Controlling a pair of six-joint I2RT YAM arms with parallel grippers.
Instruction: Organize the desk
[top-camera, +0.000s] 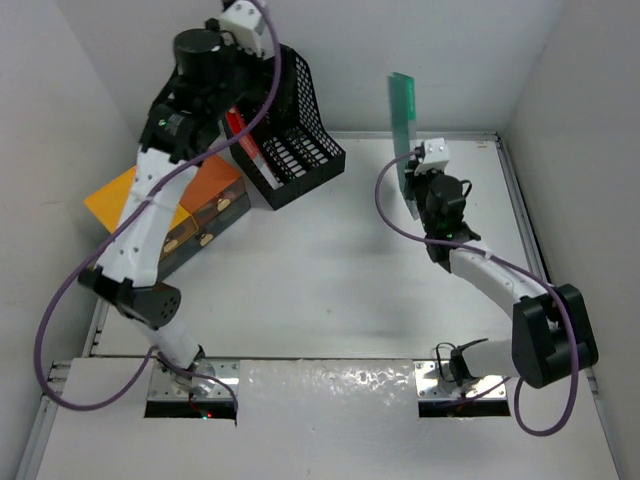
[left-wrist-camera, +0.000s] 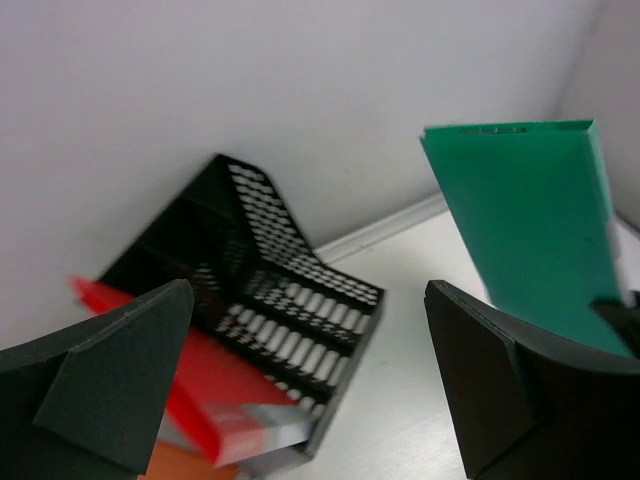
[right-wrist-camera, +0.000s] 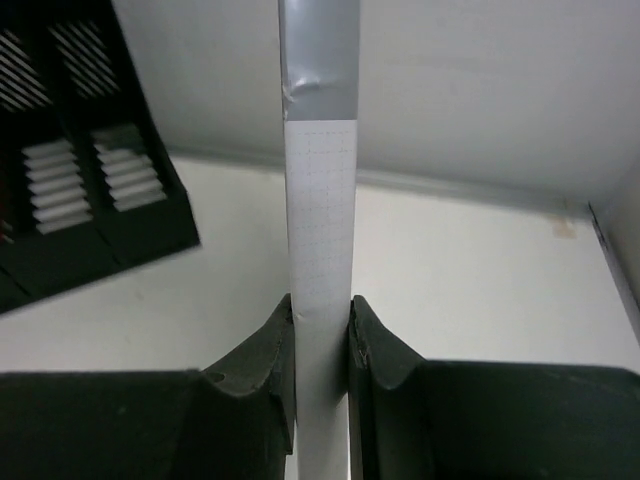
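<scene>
1 desk (top-camera: 330, 290), 1 blk mesh rack (top-camera: 300, 150), 1 orange box (top-camera: 218, 185), 1 red book (left-wrist-camera: 200, 380), 1 green book (left-wrist-camera: 530, 230).

White walls (top-camera: 450, 60) on three sides; even light.

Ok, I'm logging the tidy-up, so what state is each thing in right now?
left jaws: wide open, empty.
right jaws: shut on the green book.
green book: held upright.
file rack: standing, red folder inside.
red folder: slotted in, leaning.
orange box: lying flat.
</scene>
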